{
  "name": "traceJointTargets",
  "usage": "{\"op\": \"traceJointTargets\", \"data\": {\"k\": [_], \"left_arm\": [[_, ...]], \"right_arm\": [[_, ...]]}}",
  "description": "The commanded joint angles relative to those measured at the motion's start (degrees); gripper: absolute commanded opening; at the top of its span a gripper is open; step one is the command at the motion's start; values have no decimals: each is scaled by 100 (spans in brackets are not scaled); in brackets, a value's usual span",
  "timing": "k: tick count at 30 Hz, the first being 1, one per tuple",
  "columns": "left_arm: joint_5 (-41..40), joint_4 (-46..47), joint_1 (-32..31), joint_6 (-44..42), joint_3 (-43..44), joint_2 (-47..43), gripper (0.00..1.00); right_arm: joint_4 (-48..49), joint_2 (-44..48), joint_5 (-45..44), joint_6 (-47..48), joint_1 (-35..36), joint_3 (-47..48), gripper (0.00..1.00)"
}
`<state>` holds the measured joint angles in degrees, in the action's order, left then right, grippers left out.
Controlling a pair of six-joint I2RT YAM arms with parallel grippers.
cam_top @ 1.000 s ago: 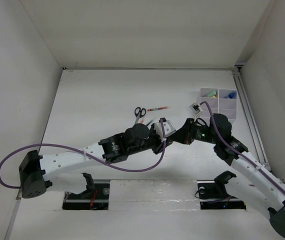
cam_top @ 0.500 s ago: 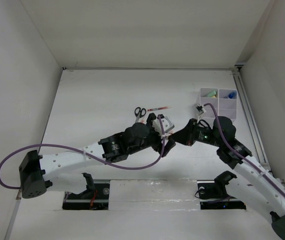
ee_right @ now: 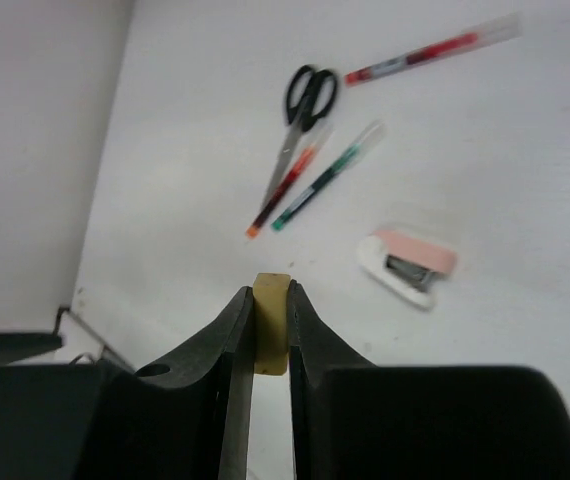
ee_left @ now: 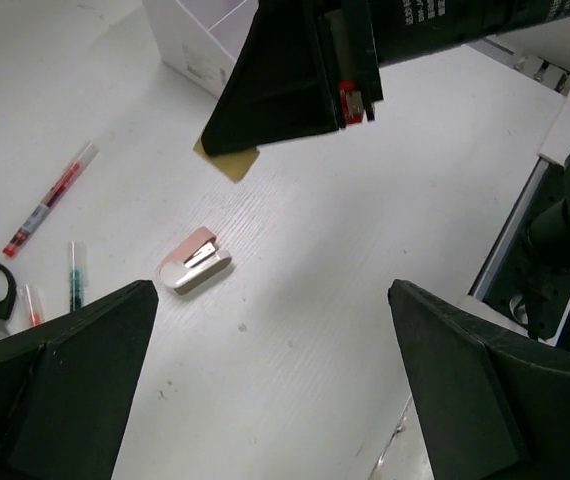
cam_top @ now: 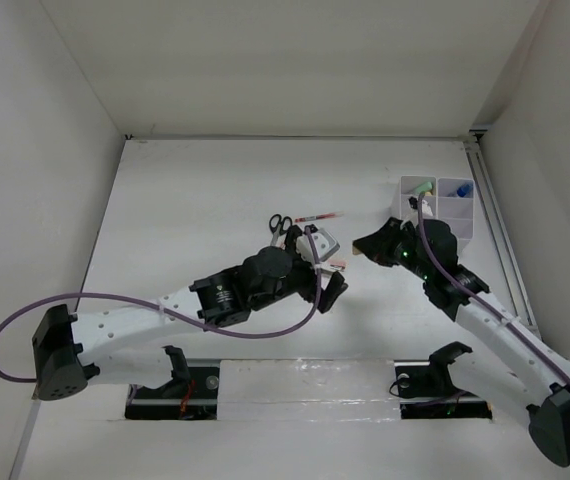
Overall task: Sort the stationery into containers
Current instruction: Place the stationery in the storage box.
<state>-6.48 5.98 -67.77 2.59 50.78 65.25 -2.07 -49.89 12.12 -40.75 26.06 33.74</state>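
Yellowish block (ee_right: 270,338) sits pinched in our right gripper (ee_right: 270,300), at about 8 o'clock from the white organizer box (cam_top: 462,228), while we see our left gripper (ee_left: 273,295) spread wide.

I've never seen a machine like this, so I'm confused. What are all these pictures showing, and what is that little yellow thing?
These are two robot arms bolted to a white table. One picture looks down from above. The other two come from small cameras on the arms' wrists. Each arm ends in a two-fingered pinching tool. The left tool is wide open and holds nothing. The right tool is shut on that small yellowish block. On the table lie black scissors, a red pen, two thin pens beside the scissors and a small white-and-pink piece. The white box with compartments is where things get sorted.
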Motion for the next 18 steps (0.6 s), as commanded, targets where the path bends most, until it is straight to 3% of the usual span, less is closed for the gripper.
{"op": "traceJointTargets", "data": {"k": [1,10,14,18], "left_arm": [[-502,53,18,443,-235,-312,100],[-3050,-991,96,2015,-192,-382,100],[-3394,-1510,431,2851,10,-128,100],[-3527,-1810,493,3037,246,338,100]], "right_arm": [[514,-213,-947,190,-241,361,0],[637,-592,-1282,771,-1760,819,0],[480,-829,-1467,902,-2454,950,0],[400,-1066,-1150,841,-3326,1003,0]]}}
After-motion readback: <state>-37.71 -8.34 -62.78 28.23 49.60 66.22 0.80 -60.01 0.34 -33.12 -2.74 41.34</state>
